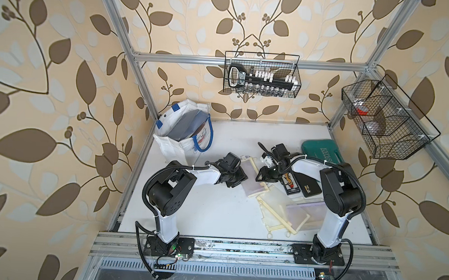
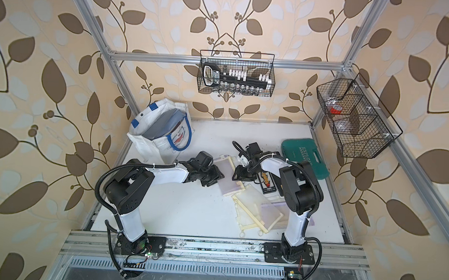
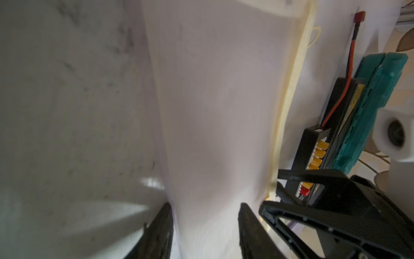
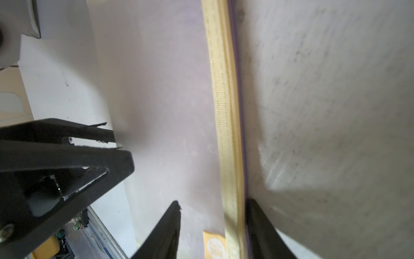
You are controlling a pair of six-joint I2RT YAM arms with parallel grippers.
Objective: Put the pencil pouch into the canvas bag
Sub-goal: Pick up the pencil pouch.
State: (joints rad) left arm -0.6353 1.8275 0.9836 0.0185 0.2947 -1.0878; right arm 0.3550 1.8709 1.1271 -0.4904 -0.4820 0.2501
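two grippers flanked the pencil pouch [image 1: 252, 182], which lay flat between them, its long axis crosswise to the line joining them: my left gripper [image 1: 242, 178] at one long edge, my right gripper [image 1: 260, 177] at the other. both pairs of jaws stood partly spread over the fabric; whether either was pinching it i could not tell. the canvas bag [image 1: 167, 143] stood beyond my left gripper, on the nearer arm's side.
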